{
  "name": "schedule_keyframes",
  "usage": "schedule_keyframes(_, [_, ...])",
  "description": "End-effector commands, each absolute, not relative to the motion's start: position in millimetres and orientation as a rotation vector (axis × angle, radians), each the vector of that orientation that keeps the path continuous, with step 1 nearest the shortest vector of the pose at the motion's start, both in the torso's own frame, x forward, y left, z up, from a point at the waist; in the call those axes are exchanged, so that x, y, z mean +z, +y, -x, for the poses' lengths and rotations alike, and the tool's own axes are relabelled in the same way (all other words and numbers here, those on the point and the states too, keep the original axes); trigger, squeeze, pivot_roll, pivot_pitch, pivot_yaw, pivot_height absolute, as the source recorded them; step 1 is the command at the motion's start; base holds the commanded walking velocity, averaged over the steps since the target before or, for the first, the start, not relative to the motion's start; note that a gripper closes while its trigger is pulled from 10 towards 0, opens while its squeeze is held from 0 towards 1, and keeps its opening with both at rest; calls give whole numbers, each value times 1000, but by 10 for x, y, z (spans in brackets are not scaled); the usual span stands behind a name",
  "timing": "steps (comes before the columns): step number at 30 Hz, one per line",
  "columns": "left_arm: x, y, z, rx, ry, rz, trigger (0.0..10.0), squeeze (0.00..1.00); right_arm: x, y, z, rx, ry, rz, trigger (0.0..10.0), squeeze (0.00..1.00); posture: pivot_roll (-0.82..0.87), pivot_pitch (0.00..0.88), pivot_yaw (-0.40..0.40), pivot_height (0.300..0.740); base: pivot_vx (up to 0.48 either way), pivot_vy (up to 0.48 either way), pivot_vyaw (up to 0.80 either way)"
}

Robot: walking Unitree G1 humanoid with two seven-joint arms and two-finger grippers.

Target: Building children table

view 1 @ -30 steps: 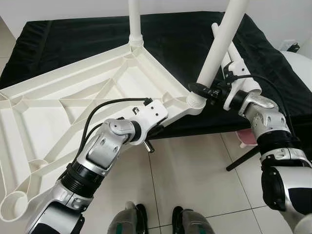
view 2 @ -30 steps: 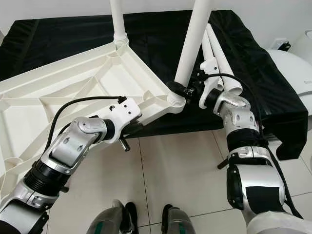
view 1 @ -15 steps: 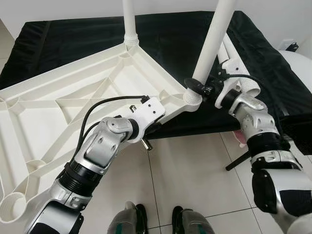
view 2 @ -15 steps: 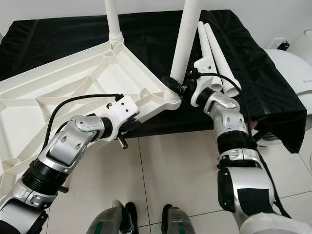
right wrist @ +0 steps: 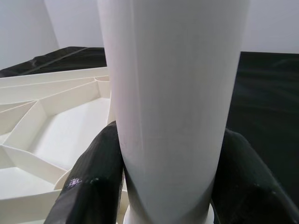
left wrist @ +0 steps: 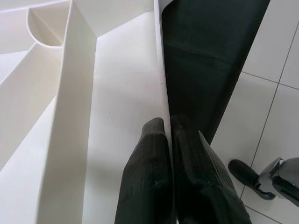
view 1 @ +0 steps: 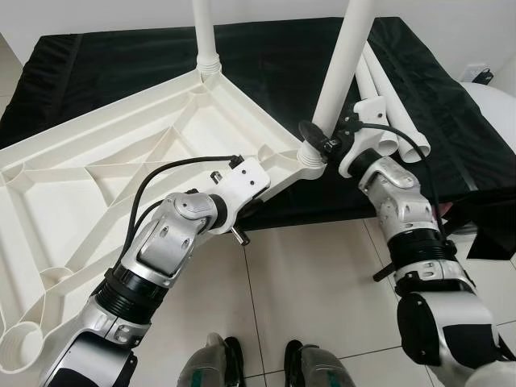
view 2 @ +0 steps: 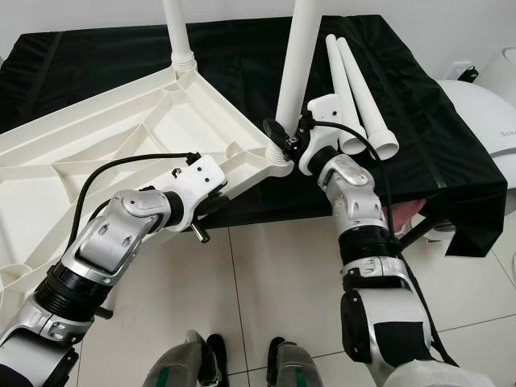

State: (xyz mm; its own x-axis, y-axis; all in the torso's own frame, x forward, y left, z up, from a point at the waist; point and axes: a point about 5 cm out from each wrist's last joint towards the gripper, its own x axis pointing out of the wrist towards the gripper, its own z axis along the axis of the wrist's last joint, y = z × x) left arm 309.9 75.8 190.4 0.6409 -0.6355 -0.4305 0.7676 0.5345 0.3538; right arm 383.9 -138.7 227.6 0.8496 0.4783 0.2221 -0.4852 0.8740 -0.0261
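The upturned white tabletop (view 1: 121, 153) lies at nine o'clock on a black-draped bench (view 1: 274, 56) above pale floor tiles (view 1: 314, 306), two legs (view 1: 339, 72) socketed. Two spare legs (view 2: 359, 89) lie at two o'clock. Right gripper (right wrist: 163, 186) fingers clamp one leg; left gripper (left wrist: 170, 140) fingers pinch the tabletop's rim.

the head views are bright and evenly lit, sharp, with soft shadows on the floor tiles (view 1: 322, 282) under the arms. the black cloth (view 1: 121, 64) swallows detail. in the right wrist view the white leg (right wrist: 173, 102) looms close and slightly soft, faintly glaring.
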Motion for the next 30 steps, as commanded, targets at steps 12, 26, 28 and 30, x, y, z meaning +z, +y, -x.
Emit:
schedule_keyframes(12, [1931,639,-3026,-877,214,-568,10000,0,2504,-1219,-3795,420,-319,-82,10000,0,-81,135,2,740,0,0,0])
schedule_keyframes(26, [1905,599,-2985,-897,219,-567,10000,0,2561,-1130,-3707,247,-343,-53,10000,0,-80,143,1,740,0,0,0])
schedule_keyframes(28, [1904,600,-2984,-898,219,-567,10000,0,2549,-1103,-3689,230,-338,-49,10000,0,-79,143,3,740,0,0,0])
schedule_keyframes(30, [1904,600,-2984,-899,219,-567,10000,0,2514,-1081,-3670,194,-321,-50,10000,0,-80,143,6,740,0,0,0])
